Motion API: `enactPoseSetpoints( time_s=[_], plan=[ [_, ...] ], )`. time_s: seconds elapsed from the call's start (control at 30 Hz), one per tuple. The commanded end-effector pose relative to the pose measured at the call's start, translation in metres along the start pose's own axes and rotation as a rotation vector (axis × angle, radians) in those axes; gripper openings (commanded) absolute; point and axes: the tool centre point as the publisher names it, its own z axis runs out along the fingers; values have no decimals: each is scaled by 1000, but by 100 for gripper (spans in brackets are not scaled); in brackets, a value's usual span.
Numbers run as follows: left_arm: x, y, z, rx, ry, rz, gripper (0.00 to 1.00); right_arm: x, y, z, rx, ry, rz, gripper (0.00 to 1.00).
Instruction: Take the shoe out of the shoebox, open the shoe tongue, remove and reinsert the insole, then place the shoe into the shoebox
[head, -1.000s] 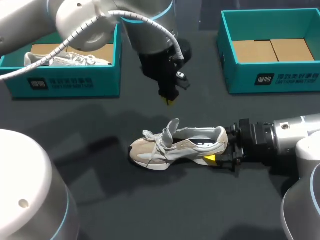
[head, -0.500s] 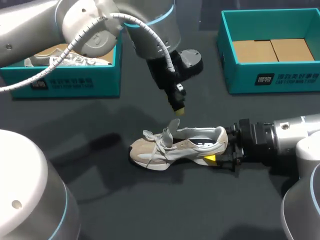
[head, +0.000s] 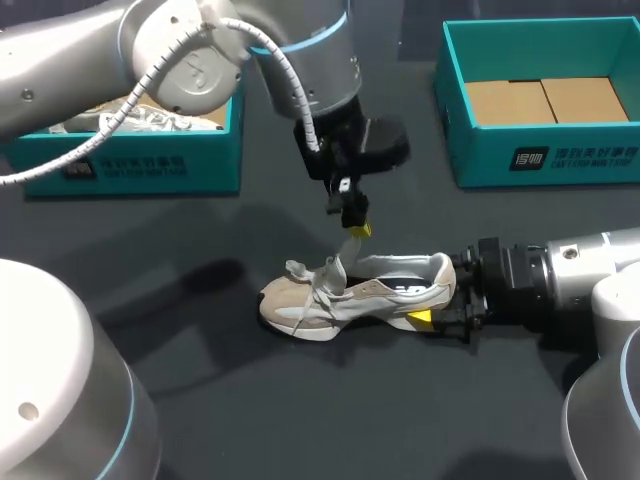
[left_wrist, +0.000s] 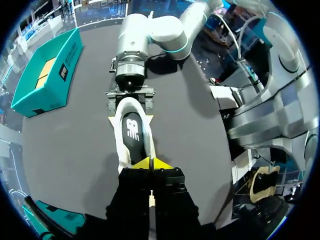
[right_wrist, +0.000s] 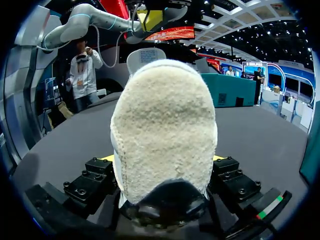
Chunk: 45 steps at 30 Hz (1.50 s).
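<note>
A beige and grey shoe lies on its sole mid-table, toe to the left, tongue standing up. My right gripper comes in from the right and is shut on the shoe's heel, a finger on each side. My left gripper hangs shut over the shoe, tips still above the tongue. In the left wrist view the shut tips sit over the shoe's opening, with the insole ahead of them.
A teal shoebox at the back left holds another shoe. A second teal shoebox, with only cardboard inside, stands at the back right. Dark bare table lies in front of the shoe.
My left arm has come down and to the right, its shut tips still above the shoe and tongue. The right gripper and shoe have stayed put.
</note>
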Motion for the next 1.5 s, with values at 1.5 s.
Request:
enactPoseSetpoints(
  time_s=[1.5],
  plan=[
    [-35,-31,104,-88,140,-12,0,1,0,0,3,0,-1,0]
  ],
)
